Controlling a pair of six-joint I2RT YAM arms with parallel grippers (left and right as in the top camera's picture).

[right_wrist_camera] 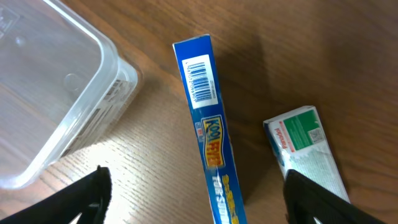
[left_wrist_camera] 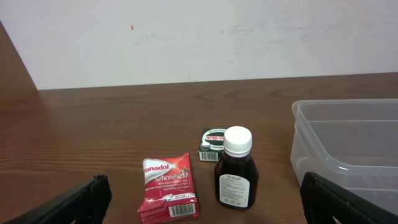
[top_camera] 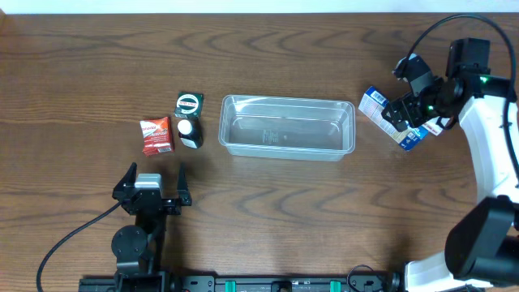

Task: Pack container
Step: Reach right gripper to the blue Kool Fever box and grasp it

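Observation:
The container, a clear shallow plastic tub, lies at the table's middle with nothing in it; it also shows in the left wrist view and the right wrist view. My left gripper is open and empty, just short of a red Panadol packet, a dark bottle with a white cap and a small green box. My right gripper is open above a long blue box standing on its edge, with a white and green packet beside it.
The red packet, bottle and green box sit left of the tub. The blue box lies right of it, partly under my right arm. A black cable runs along the front left of the wooden table.

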